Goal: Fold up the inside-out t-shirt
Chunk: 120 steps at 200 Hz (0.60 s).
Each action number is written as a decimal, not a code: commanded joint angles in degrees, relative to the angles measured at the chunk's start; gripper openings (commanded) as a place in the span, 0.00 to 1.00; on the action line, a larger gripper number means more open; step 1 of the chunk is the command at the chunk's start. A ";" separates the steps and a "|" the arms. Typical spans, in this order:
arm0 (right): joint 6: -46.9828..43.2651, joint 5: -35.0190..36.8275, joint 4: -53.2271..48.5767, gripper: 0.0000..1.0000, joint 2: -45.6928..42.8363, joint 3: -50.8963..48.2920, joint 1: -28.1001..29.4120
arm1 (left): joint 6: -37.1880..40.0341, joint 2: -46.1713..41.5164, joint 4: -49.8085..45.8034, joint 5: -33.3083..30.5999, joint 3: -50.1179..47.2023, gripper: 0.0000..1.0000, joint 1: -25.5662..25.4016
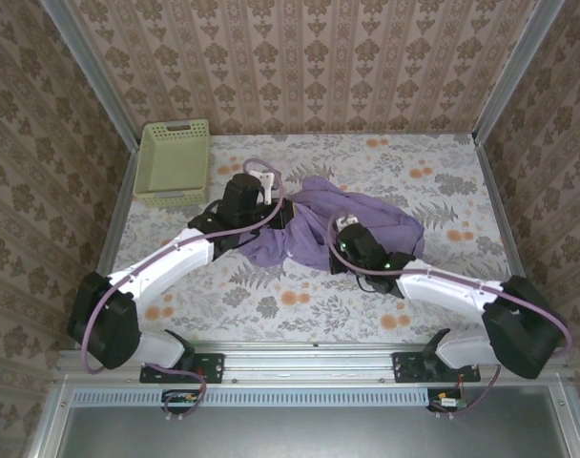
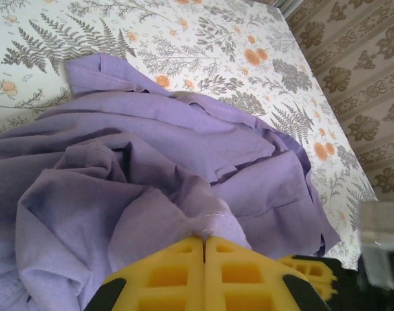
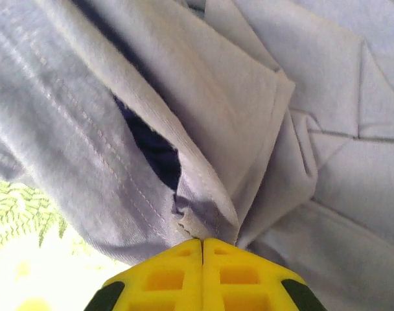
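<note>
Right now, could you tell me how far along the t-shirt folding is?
Early stage. Done: nothing folded; the lavender t-shirt lies in a crumpled heap on the floral table. In hand: left jaws and right jaws are each shut on a bunch of its fabric. Remaining: spreading it flat, then every fold.

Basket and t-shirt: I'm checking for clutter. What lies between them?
In the top view, the left arm's wrist sits between the basket and the t-shirt, over the floral table.

Lavender-purple t-shirt, crumpled in a loose heap.
It lies around the middle of the table, stitched hems and seams showing, folds piled over one another.
</note>
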 commanded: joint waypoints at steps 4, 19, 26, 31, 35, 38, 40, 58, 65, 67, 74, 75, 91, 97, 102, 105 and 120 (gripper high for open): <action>2.27 -1.71 6.66 0.00 -6.36 -6.64 1.36 | -0.91 1.85 -1.04 -0.49 2.21 0.00 1.13; 2.59 -1.62 9.53 0.00 -11.69 -11.00 1.58 | -1.51 3.43 -1.00 0.18 2.85 0.00 2.26; 2.63 -1.59 10.25 0.00 -14.18 -12.68 1.71 | -1.93 4.19 -0.96 0.81 3.21 0.00 2.82; 2.45 -1.63 10.76 0.00 -15.81 -13.73 1.79 | -2.28 4.67 -0.79 1.36 3.54 0.00 3.26; 2.43 -1.66 11.09 0.00 -17.20 -14.59 1.79 | -2.47 5.11 -0.62 1.86 3.66 0.00 3.53; 2.35 -1.65 11.32 0.00 -18.06 -15.25 1.84 | -2.59 5.35 -0.50 2.15 3.90 0.00 3.66; 2.36 -1.65 11.39 0.00 -18.61 -15.64 1.90 | -2.65 5.54 -0.41 2.32 3.97 0.00 3.73; 1.86 -2.01 12.37 0.00 -22.37 -17.99 1.96 | -2.67 6.94 -0.65 3.24 5.28 0.00 3.93; 1.65 -1.89 12.41 0.00 -23.40 -18.48 1.94 | -2.63 7.60 -1.01 3.54 5.92 0.00 3.87; 1.62 -1.87 12.39 0.00 -23.66 -18.55 1.99 | -2.66 7.79 -1.11 3.68 6.00 0.00 3.87; 1.33 -1.57 12.32 0.00 -24.38 -18.69 2.00 | -2.59 8.46 -1.49 4.22 6.63 0.00 3.72; 1.31 -1.51 12.32 0.00 -24.47 -18.69 2.01 | -2.59 8.57 -1.51 4.32 6.69 0.00 3.71; 0.26 -1.89 12.33 0.00 -24.97 -17.73 2.06 | -1.61 10.43 -3.09 5.32 8.59 0.00 2.21; -0.14 -1.82 12.03 0.00 -24.76 -16.90 2.12 | -1.04 11.18 -4.21 4.95 9.54 0.00 1.27; -0.61 -1.76 11.73 0.00 -24.66 -16.05 2.16 | -0.50 11.83 -5.11 4.56 10.31 0.00 0.37; -0.90 -1.77 11.55 0.00 -24.58 -15.54 2.15 | -0.17 12.36 -5.70 4.40 10.85 0.00 -0.10; -2.51 -1.50 11.34 0.00 -24.44 -13.38 2.11 | 0.76 15.39 -9.26 3.26 13.93 0.00 -2.09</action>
